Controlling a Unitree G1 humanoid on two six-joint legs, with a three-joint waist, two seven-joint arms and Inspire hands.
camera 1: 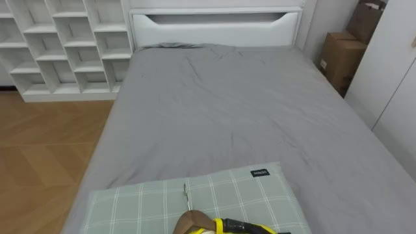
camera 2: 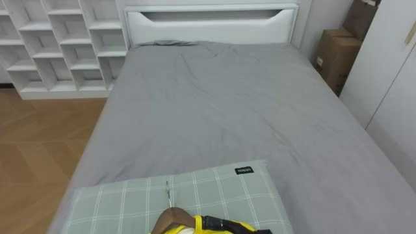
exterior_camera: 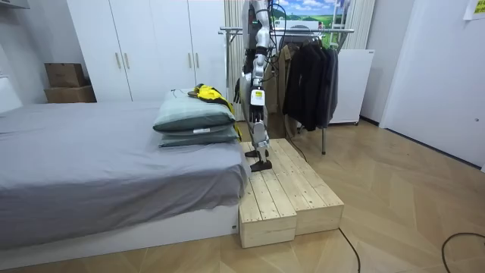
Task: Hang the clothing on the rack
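- While the robot stands on a plank platform, a yellow garment on a rounded wooden hanger tops a checked pillow.
- Left hand: open, holding nothing.

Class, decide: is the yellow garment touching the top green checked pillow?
Touching. In the room view the yellow garment lies on the top green checked pillow; the left eye view shows it resting on that fabric.
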